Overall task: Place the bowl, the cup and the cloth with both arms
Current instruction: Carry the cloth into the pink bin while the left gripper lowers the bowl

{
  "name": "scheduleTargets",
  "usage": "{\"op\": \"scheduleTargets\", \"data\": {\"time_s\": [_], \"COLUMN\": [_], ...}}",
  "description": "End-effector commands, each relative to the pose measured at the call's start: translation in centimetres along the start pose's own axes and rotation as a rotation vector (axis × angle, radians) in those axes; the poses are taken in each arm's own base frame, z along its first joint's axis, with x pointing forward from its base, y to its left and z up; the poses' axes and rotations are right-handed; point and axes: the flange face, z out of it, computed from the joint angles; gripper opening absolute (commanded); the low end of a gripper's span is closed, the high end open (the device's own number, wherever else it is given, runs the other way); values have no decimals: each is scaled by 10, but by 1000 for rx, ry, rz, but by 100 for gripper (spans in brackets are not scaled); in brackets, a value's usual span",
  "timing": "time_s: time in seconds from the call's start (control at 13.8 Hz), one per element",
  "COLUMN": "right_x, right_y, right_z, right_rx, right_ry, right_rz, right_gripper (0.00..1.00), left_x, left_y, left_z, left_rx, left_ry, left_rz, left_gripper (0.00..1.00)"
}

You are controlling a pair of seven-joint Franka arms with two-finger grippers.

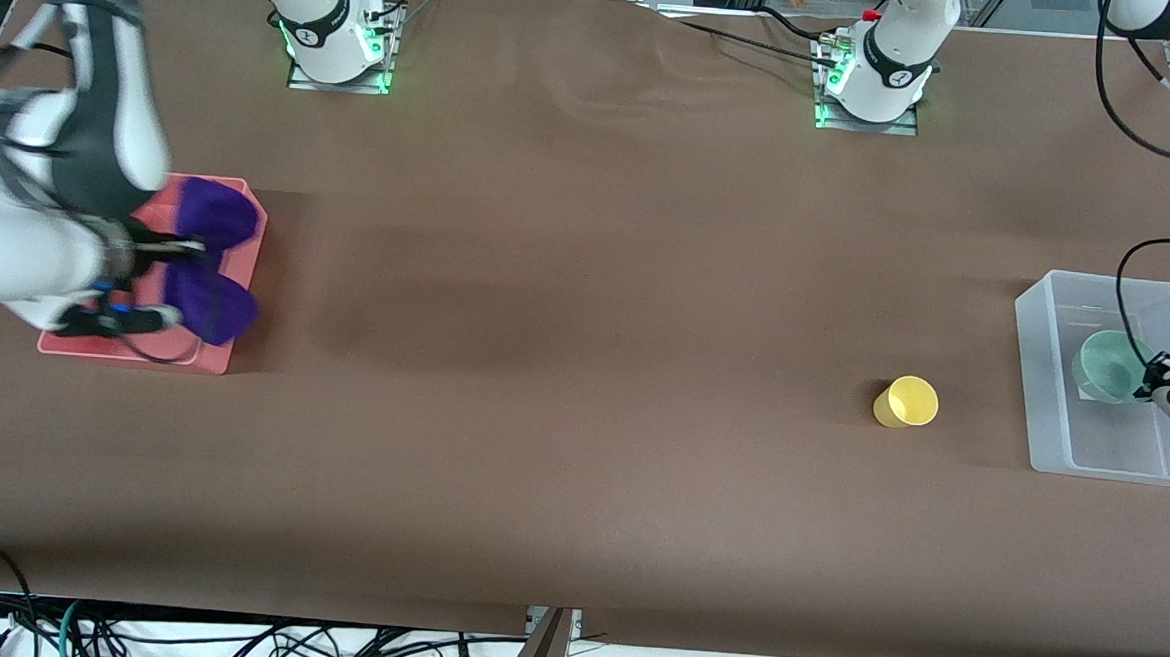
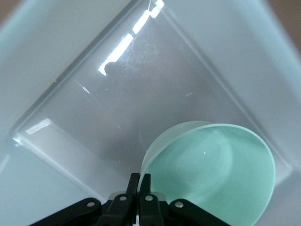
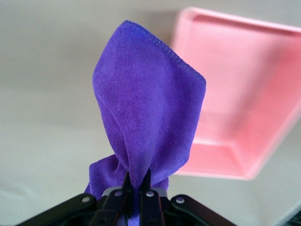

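Observation:
My left gripper [image 1: 1155, 384] is shut on the rim of the mint-green bowl [image 1: 1107, 364] and holds it tilted inside the clear bin [image 1: 1042, 393]. The left wrist view shows the fingers [image 2: 139, 181] pinching the bowl's rim [image 2: 211, 174] over the bin floor [image 2: 117, 103]. My right gripper [image 1: 185, 244] is shut on the purple cloth [image 1: 215, 214] and holds it bunched above the pink tray [image 1: 143, 350]. The right wrist view shows the cloth [image 3: 150, 108] hanging from the fingers [image 3: 136, 181], with the tray [image 3: 235, 94] beside it. The yellow cup [image 1: 908, 402] lies on the table, apart from both grippers.
The clear bin stands at the left arm's end of the table and the pink tray at the right arm's end. The cup lies beside the bin, toward the table's middle. The two arm bases [image 1: 339, 45] [image 1: 870, 83] stand along the table's top edge.

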Motion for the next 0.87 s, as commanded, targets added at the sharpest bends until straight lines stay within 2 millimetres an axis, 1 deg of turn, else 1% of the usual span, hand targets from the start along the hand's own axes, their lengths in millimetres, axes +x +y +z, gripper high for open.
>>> {"op": "scheduleTargets", "data": {"time_s": [0.0,0.07,0.15,0.22,0.29,0.36,0.44,0.51,0.58,0.65,0.73,0.8], "right_x": [-18,-23,-25,-25,-24,-23,-22,-21,-18,-16,-14,-11], "right_y": [56,81,98,115,123,131,134,133,134,133,131,132], "right_z": [12,24,40,60,84,106,126,142,153,165,174,177], "right_rx": [-21,-13,-9,-5,1,7,10,14,16,24,30,23], "right_ry": [-59,-66,-68,-62,-60,-54,-50,-46,-34,-28,-16,1], "right_rz": [-57,-64,-65,-58,-56,-45,-40,-40,-37,-36,-35,-35], "right_gripper": [0,0,0,0,0,0,0,0,0,0,0,0], "left_x": [-1,1,5,10,18,26,44,58,79,102,124,148], "left_y": [-6,-5,-2,3,10,19,33,45,61,79,95,111], "left_z": [-6,-11,-18,-44,-69,-99,-123,-143,-163,-176,-181,-182], "left_rx": [13,9,8,9,3,18,21,26,37,30,17,2], "left_ry": [16,23,25,21,13,13,10,9,9,-1,-11,-3], "left_rz": [11,10,15,21,26,23,39,34,8,-30,-85,-147], "left_gripper": [64,100,100,100,100,100,100,100,100,100,100,100]}}
